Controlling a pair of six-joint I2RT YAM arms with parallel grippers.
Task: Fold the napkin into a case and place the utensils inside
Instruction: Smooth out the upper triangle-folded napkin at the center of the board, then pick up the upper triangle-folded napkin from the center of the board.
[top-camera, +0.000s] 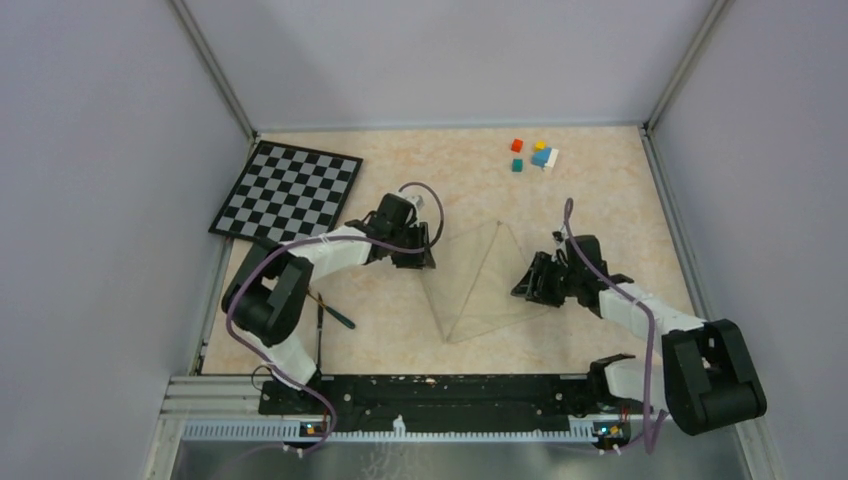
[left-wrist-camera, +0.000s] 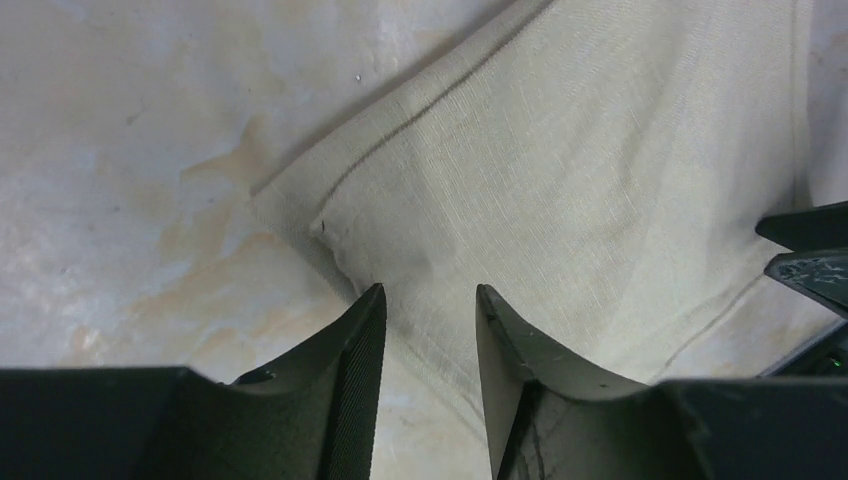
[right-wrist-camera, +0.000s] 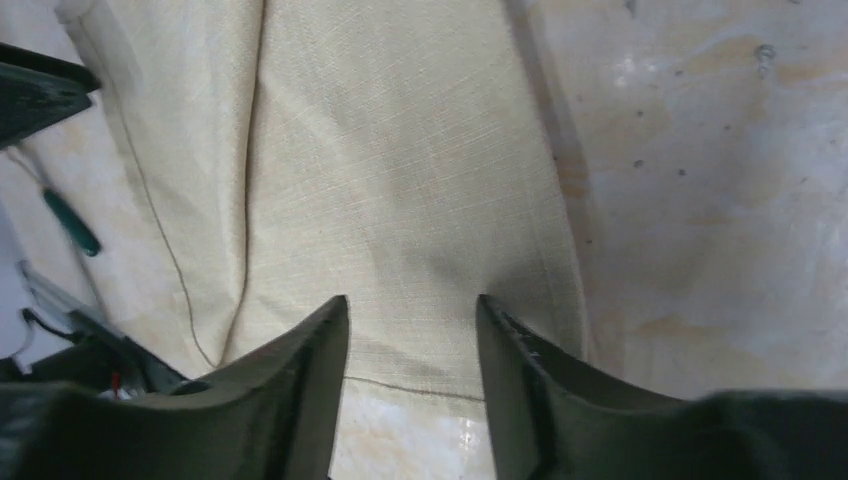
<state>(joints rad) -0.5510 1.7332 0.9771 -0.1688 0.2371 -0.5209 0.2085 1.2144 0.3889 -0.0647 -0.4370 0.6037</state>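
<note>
The napkin (top-camera: 480, 285) lies flat near the middle of the table (top-camera: 600, 200), folded into a rough tilted square with one point aimed at the far wall and a crease running down from that point. In the overhead view the left claw (top-camera: 415, 262) sits at the cloth's left edge and the right claw (top-camera: 525, 288) at its right corner, so the two face each other across the fold.

From the left wrist, the left claw (left-wrist-camera: 430, 300) has its fingers (left-wrist-camera: 365, 345) apart with a clear gap, and the hemmed edge of the napkin (left-wrist-camera: 560, 180) runs into that gap, one corner lying just to the left. Whether the pads touch the fabric cannot be told. From the right wrist, the right claw (right-wrist-camera: 412, 305) is likewise spread, its fingers (right-wrist-camera: 320, 350) set over the napkin (right-wrist-camera: 400, 180) close to its near hem.

The utensils (top-camera: 338, 318) rest on the bare table beside the left arm, apart from the cloth; one shows a teal-green handle (right-wrist-camera: 72, 222). A checkerboard (top-camera: 288, 190) lies at the far left, and small coloured cubes (top-camera: 533, 155) sit near the far edge.
</note>
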